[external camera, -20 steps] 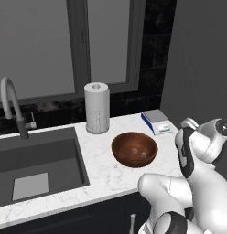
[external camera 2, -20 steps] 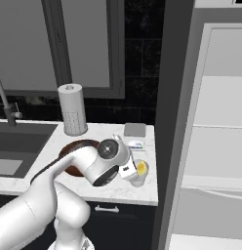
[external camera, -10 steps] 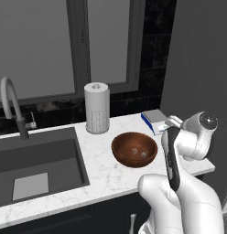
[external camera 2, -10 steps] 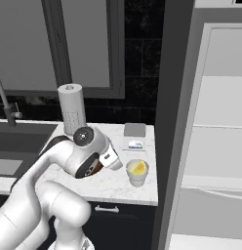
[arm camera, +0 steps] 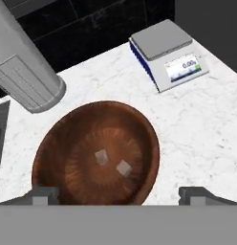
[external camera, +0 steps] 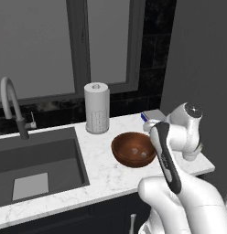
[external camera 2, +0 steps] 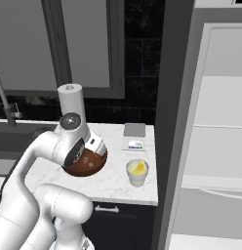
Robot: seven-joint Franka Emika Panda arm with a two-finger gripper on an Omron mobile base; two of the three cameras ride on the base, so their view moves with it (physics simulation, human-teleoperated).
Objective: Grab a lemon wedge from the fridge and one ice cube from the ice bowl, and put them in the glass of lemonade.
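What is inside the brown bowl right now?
Two small pale ice cubes lie near the middle of the bowl, seen from the hand. The open tool hangs above its near rim, and the strip of the bowl at that edge is cut off from view.

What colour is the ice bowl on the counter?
Glossy reddish-brown; the ice bowl shows best in the hand view.

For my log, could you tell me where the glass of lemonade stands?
In the right base view, the glass of lemonade stands near the counter's front right edge, between the ice bowl and fridge.
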